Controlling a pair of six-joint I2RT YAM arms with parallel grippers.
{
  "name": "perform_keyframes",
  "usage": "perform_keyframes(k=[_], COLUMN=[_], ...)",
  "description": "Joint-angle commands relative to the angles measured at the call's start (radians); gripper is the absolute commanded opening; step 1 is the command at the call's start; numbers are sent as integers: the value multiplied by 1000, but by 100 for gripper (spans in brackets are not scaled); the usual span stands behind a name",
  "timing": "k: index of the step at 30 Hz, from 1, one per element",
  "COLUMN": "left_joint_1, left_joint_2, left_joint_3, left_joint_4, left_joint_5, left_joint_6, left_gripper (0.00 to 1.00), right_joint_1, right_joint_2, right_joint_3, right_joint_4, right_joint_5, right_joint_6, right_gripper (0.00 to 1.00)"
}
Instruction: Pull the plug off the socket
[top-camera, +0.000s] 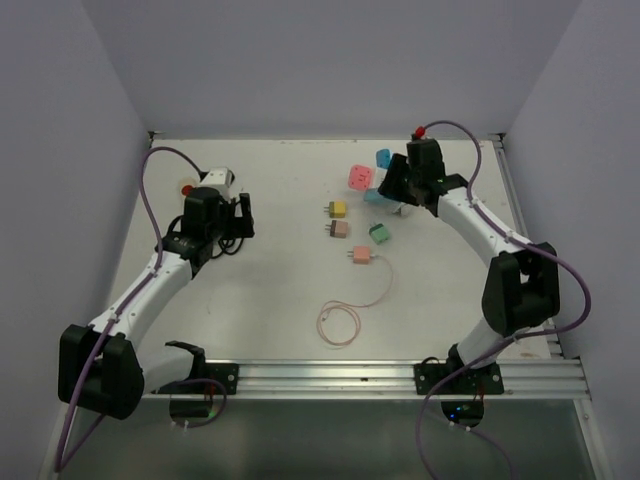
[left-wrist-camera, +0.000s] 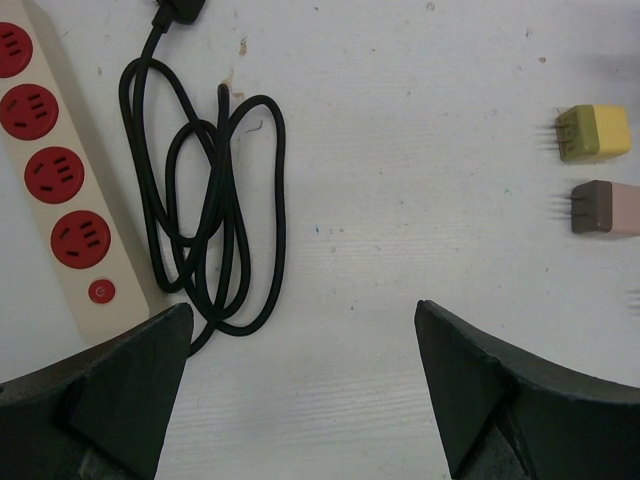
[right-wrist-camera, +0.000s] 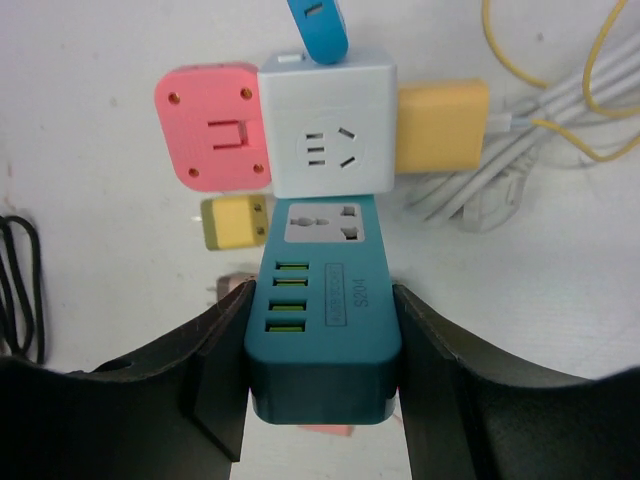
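On my right-wrist feed the right pincer (right-wrist-camera: 322, 300) is pinching the teal socket block (right-wrist-camera: 320, 370) at lower centre, one finger flat against each long side. The block's upper end butts against the white cube adapter (right-wrist-camera: 328, 140) at upper centre; I cannot tell whether it is seated in it. A pink plug (right-wrist-camera: 212, 125) sits on the cube's left face, an orange plug (right-wrist-camera: 442, 125) on its right and a blue plug (right-wrist-camera: 318, 28) on top. White cables (right-wrist-camera: 520, 170) lie at upper right.

On the left-wrist feed my left pincer (left-wrist-camera: 300, 330) is spread wide over the counter (left-wrist-camera: 400, 230), with nothing between its fingers. A power strip (left-wrist-camera: 50, 170) with red outlets runs down the left edge, with a coiled black cord (left-wrist-camera: 215, 210) just beside it. A yellow plug (left-wrist-camera: 595, 132) lies at the right edge.
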Motion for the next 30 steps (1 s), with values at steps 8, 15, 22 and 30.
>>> perform_keyframes(k=[8, 15, 22, 30], left_joint_1=[-5, -5, -3, 6], left_joint_2=[9, 7, 15, -71], left_joint_3=[10, 10, 35, -82], left_joint_4=[43, 37, -64, -120], left_joint_5=[19, 14, -32, 32], left_joint_6=[-24, -41, -170, -501], left_gripper=[96, 96, 98, 97], right_joint_1=[130, 247, 383, 503], right_joint_2=[234, 387, 452, 314], right_joint_3=[474, 643, 620, 256], right_joint_4=[126, 138, 192, 350], right_joint_5=[-53, -52, -46, 0], right_joint_6=[-9, 26, 41, 90], right_gripper=[0, 0, 0, 0])
